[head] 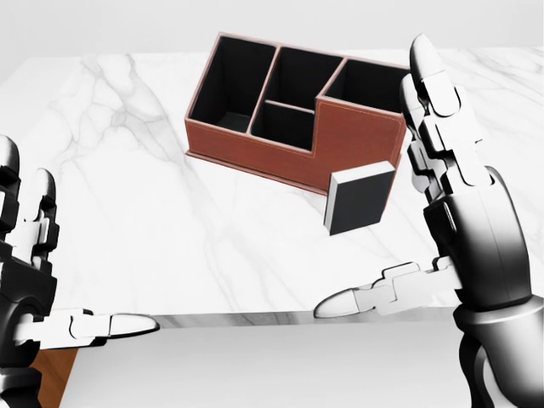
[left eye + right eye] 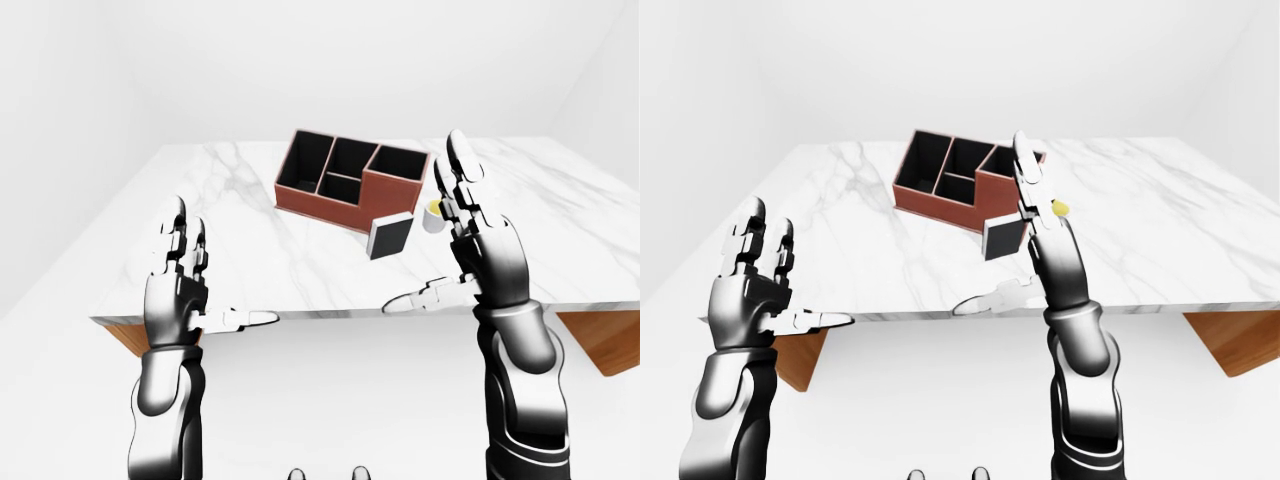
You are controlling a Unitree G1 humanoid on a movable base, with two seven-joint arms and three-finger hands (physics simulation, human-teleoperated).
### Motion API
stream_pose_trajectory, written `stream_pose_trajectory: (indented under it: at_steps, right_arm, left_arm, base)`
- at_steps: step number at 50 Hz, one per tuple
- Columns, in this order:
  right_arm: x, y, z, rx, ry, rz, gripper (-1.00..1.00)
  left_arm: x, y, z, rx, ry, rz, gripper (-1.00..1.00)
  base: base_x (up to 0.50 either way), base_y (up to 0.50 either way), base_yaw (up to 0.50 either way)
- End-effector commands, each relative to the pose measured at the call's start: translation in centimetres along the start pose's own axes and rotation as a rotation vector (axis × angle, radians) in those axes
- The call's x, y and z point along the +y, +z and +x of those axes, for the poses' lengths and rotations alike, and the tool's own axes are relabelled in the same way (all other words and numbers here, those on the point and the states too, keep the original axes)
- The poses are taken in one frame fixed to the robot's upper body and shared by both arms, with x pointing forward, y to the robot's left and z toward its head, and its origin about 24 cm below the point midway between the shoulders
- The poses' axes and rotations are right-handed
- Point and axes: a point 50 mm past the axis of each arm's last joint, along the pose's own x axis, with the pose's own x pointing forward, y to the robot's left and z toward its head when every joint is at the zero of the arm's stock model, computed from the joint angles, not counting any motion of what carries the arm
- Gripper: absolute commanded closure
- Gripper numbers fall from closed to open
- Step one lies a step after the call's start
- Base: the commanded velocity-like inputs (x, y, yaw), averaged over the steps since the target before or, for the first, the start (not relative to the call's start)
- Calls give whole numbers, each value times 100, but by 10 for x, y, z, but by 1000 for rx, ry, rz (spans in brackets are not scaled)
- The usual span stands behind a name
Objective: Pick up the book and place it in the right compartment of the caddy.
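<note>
A dark book with pale page edges [image 1: 359, 199] stands upright and leans on the outer wall of the brown caddy [image 1: 255, 150] below its right compartment [image 1: 367, 83]. The caddy sits on the marble table [image 1: 127, 187], and its black compartments look empty. My right hand [image 1: 378, 176] is open with fingers [image 1: 429, 93] upright, just right of the book in the picture and not touching it. Its thumb points left near the table edge. My left hand [image 1: 81, 246] is open and empty at the lower left, by the table edge.
A small yellow and white thing [image 2: 434, 215] stands on the table to the right of the book, partly hidden by my right hand. Brown wooden furniture shows under the table at both ends, on the right [image 2: 590, 335] and on the left [image 1: 49, 374].
</note>
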Motion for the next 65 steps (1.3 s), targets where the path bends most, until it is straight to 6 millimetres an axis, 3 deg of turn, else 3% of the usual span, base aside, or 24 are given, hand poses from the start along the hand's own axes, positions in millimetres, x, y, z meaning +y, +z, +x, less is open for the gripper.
stream_pose_trajectory:
  at_steps: [1,17,65]
  right_arm:
    - [0,0,-1,3,1,-3,-100]
    - [0,-3,-1,17,4,-8,-100]
    - [-2,1,-3,6,15,-23,-100]
  left_arm:
    - [-1,2,-1,-6,-3,2,-100]
    - [-3,8,-3,-30,-5,9,-100]
    - [-3,-2,-3,11,-6,18,-100]
  base:
    - [19,0,0]
    - [19,0,0]
    - [19,0,0]
